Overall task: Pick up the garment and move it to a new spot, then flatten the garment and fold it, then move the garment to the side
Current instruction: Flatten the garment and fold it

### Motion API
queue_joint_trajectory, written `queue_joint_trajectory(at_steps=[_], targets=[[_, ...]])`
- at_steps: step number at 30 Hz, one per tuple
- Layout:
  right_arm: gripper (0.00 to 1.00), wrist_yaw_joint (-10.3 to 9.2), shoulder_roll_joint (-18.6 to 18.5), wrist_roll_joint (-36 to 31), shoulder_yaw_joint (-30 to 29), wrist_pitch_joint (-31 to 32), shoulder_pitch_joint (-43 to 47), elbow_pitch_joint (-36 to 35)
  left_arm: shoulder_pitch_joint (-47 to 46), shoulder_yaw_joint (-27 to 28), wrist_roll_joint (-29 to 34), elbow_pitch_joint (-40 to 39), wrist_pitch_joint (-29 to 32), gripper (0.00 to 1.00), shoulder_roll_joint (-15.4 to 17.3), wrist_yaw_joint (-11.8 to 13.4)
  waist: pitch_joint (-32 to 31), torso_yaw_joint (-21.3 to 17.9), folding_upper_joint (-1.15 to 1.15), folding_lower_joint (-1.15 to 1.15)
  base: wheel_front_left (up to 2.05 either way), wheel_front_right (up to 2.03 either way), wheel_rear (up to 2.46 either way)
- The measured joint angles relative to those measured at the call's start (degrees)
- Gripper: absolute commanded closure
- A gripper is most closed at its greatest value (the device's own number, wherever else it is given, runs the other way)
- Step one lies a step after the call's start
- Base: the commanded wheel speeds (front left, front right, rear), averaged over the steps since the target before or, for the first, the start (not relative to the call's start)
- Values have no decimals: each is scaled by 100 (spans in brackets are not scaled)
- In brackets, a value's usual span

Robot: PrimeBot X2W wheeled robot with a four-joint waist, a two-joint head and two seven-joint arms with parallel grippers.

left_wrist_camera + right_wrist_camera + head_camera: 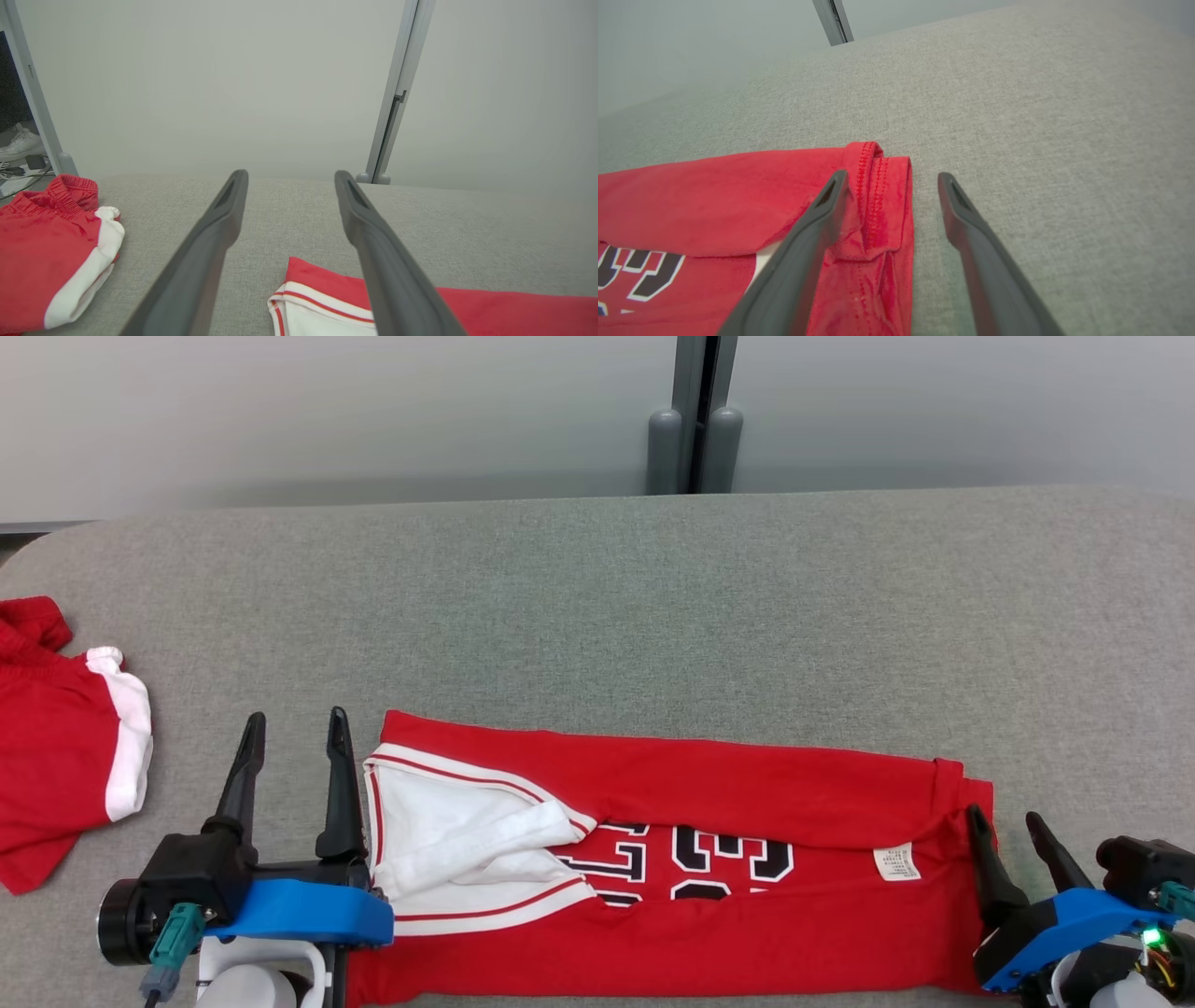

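Observation:
The garment [728,784], a red jersey with white trim and black numbers, lies along the near edge of the grey table [597,616], its far long edge folded over toward me. My left gripper [297,721] stands open just beyond the jersey's white-trimmed left end [317,298], nothing between its fingers. My right gripper [1008,819] is open at the jersey's right end, over the hem [878,196]: the left finger rests above the red cloth, the right finger above bare table. Neither holds the cloth.
Another red and white piece of clothing [56,747] lies crumpled at the table's left edge, also seen in the left wrist view [51,252]. A pale wall with a grey post [695,420] stands behind the table. A shoe [18,142] rests on the floor at far left.

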Motion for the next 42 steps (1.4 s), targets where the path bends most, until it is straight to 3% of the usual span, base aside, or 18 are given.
queue_joint_trajectory(at_steps=[11,12,13,14,23,35,42], targets=[[2,-1,242,-59,90,144,-99,641,174,907,765,205,1,0,-679,-526,40,57,0,0,0,0,0],[29,-1,250,-19,131,145,-92,653,177,973,832,224,1,0,-723,-568,36,56,0,0,0,0,0],[77,-5,252,24,172,144,-85,651,181,1034,891,240,1,0,-766,-614,32,54,0,0,0,0,0],[100,-8,257,65,209,142,-79,646,191,1082,945,256,1,0,-813,-653,28,51,0,0,0,0,0],[100,7,167,321,282,177,-82,651,314,1567,1358,397,1,0,-1111,-973,-49,-8,0,0,0,0,0],[100,2,-758,303,-537,320,-102,459,419,1938,1719,492,1,0,-1370,-1270,-190,-43,0,0,0,0,0],[100,1,-608,198,-432,505,-47,-131,499,2082,1849,543,1,0,-1457,-1382,-241,-87,0,0,0,0,0]])
